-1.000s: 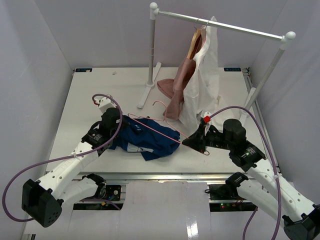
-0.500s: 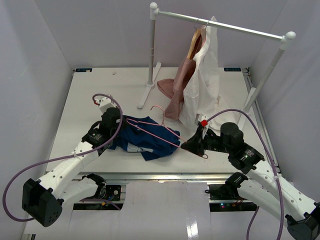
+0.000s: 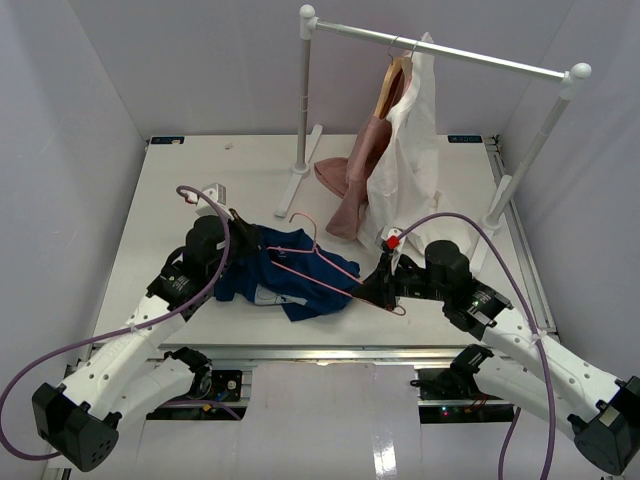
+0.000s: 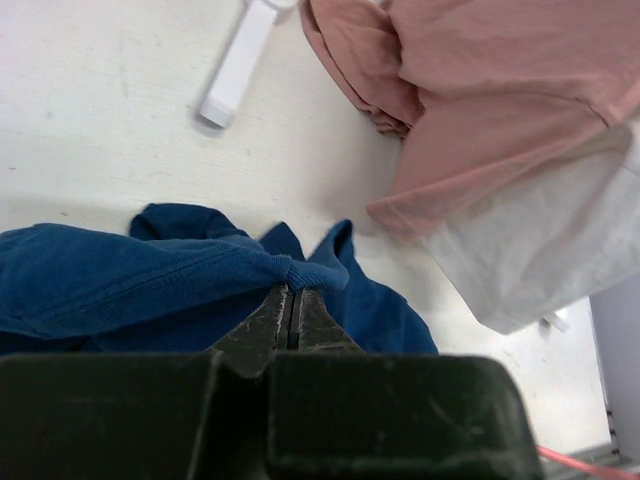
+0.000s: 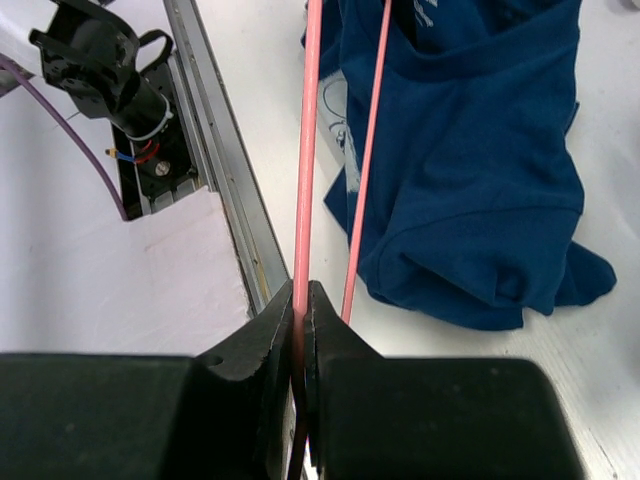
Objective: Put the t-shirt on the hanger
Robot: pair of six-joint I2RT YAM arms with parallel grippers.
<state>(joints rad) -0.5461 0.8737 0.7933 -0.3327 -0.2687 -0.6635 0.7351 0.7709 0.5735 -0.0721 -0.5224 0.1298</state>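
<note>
The navy t-shirt (image 3: 290, 275) lies crumpled on the table's front middle. My left gripper (image 3: 243, 238) is shut on a hem fold at its left top, seen in the left wrist view (image 4: 292, 290) pinching the blue edge (image 4: 310, 272). The thin pink hanger (image 3: 318, 262) lies slanted across the shirt, its hook (image 3: 303, 215) pointing to the back. My right gripper (image 3: 372, 288) is shut on the hanger's right end; in the right wrist view (image 5: 301, 300) the pink bar (image 5: 308, 150) runs out from between the jaws over the shirt (image 5: 470, 180).
A white clothes rail (image 3: 440, 50) stands at the back right, with a dusty-pink garment (image 3: 355, 185) and a white garment (image 3: 410, 170) hanging on a tan wooden hanger (image 3: 390, 85). Its white foot (image 3: 295, 180) lies behind the shirt. The table's front rail (image 5: 215, 150) is close.
My right gripper has moved left with the hanger, sliding it further over the shirt. My left gripper has shifted right and lifted the shirt's edge.
</note>
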